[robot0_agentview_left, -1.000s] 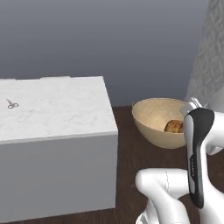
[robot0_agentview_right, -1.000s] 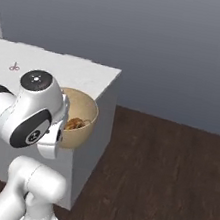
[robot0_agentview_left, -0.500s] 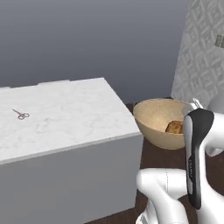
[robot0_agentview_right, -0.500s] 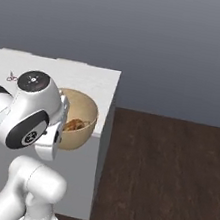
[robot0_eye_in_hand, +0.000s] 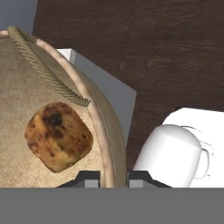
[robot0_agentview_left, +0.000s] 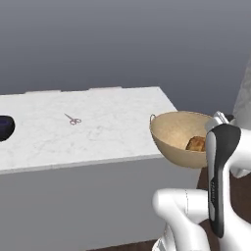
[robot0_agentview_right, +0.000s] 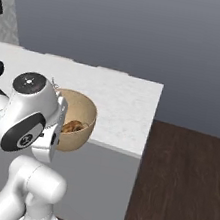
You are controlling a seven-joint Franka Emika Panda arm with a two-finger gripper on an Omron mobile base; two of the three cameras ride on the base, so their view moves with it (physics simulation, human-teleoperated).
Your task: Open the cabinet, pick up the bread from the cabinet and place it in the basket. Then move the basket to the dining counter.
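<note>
The bread [robot0_eye_in_hand: 58,136] is lying inside the basket [robot0_eye_in_hand: 26,78], down on its woven floor and close to the near wall; from the left base view the same golden lump [robot0_agentview_left: 196,143] is showing low in the tan bowl [robot0_agentview_left: 176,139]. So, judging from how things lie, the cabinet and pick-and-drop steps are done, and what is left is the carry to the dining counter [robot0_agentview_left: 98,127].

The gripper [robot0_eye_in_hand: 114,177] is pinching the basket's rim, one dark tip sitting inside the wall and the other outside it, with the jaws drawn nearly together on the thin edge. A rope handle [robot0_eye_in_hand: 48,72] is looping along the rim just beyond the grip.

The basket is hanging in the air off the corner of the white marble slab, its rim well above the slab's top; in the right base view it [robot0_agentview_right: 77,122] is showing in front of the slab's near edge [robot0_agentview_right: 111,143], not resting on it. Dark wood floor [robot0_eye_in_hand: 166,52] is visible under the basket from the hand camera.

On the slab, a small pair of scissors [robot0_agentview_left: 73,119] is lying well away from the basket, and a dark rounded thing [robot0_agentview_left: 5,128] is sitting farther off still, at the slab's far left. The marble nearest the basket is looking bare, so the remaining job appears to be bringing the basket over that corner and setting it down.
</note>
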